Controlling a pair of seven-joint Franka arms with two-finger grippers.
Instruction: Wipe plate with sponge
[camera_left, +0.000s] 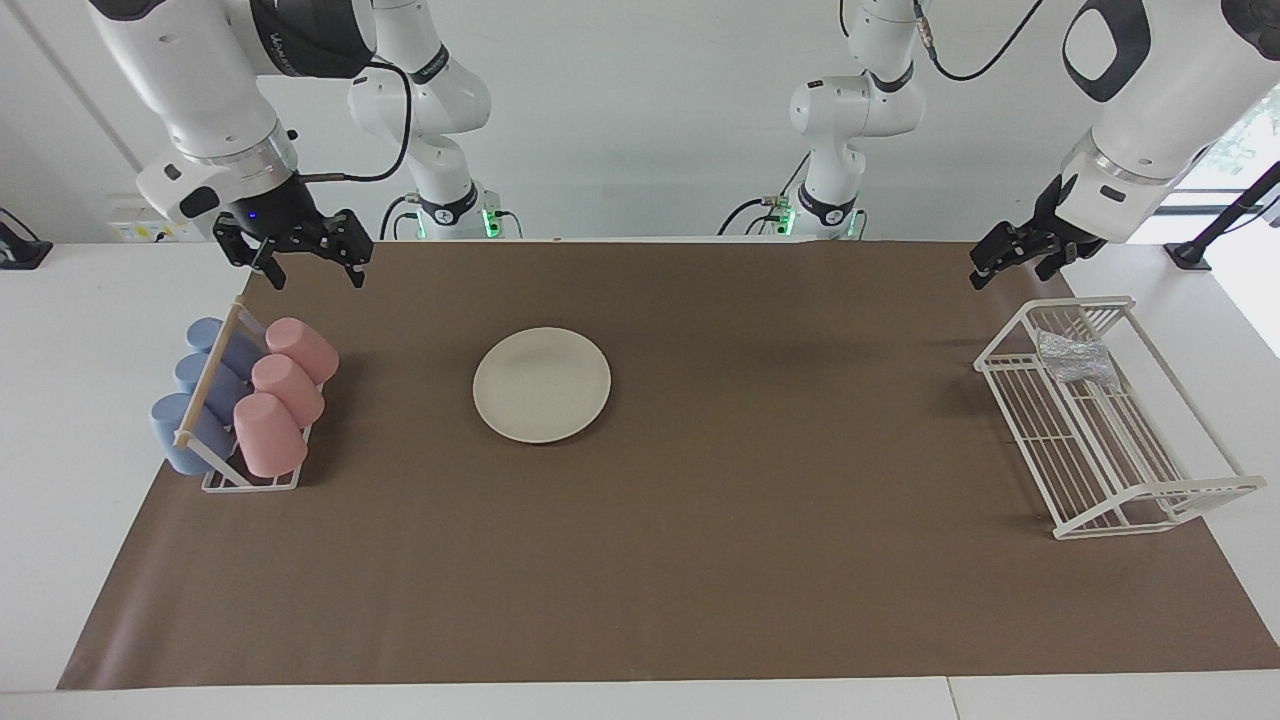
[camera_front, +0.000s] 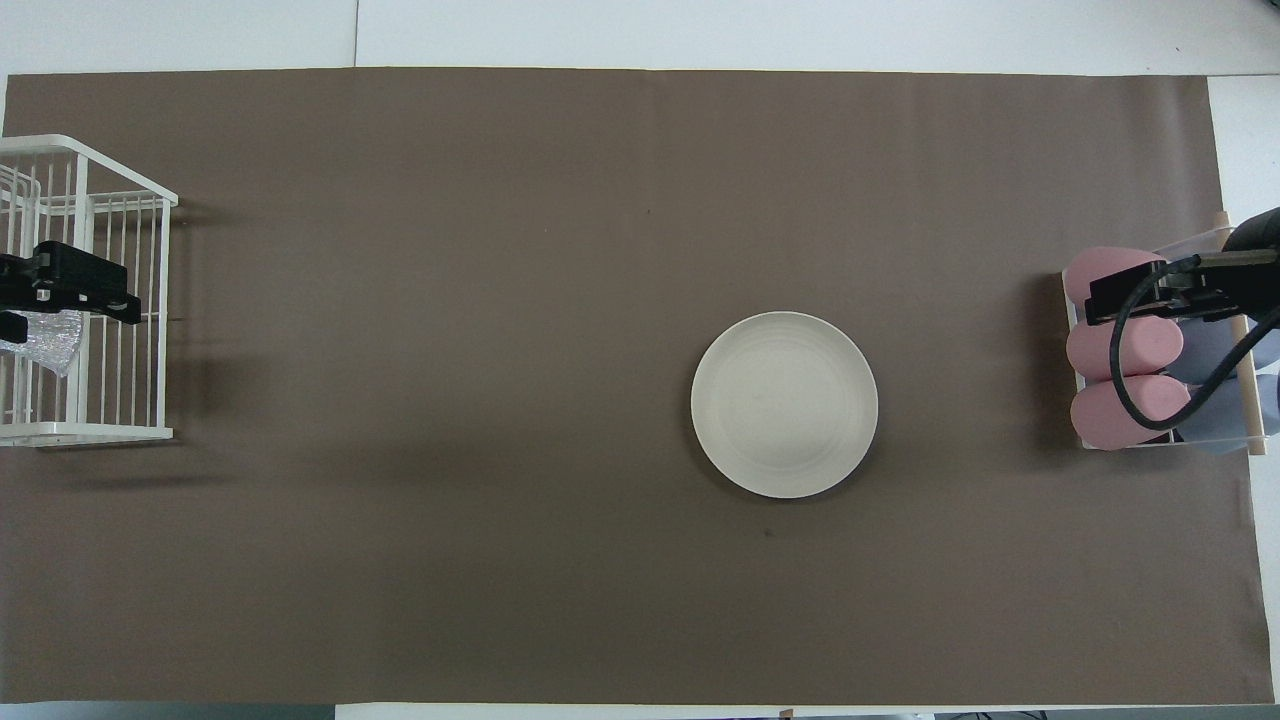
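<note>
In the facing view, the plate (camera_left: 541, 384) lies flat on the brown mat (camera_left: 760, 560) that covers the counter (camera_left: 80, 330), toward the right arm's end of its middle. The sponge (camera_left: 1075, 358) sits inside the white wire rack (camera_left: 1170, 490) at the left arm's end. The left pincer (camera_left: 1020, 258) hangs in the air just over the rack's robot-side edge, holding nothing; it is spread wide. The right pincer (camera_left: 308, 262) hangs with its fingers spread wide and empty, above the mat by the cup rack (camera_left: 250, 480) of pink and blue cups (camera_left: 285, 385).

In the overhead view, the left pincer (camera_front: 60, 295) covers the rack (camera_front: 100, 205) right over the sponge (camera_front: 48, 338), so the sponge lies almost straight below it. The plate (camera_front: 784, 404) is well apart from both. The right pincer (camera_front: 1150, 295) is over the cups (camera_front: 1120, 350). The left arm is plainly the nearer to the sponge; the right arm waits.
</note>
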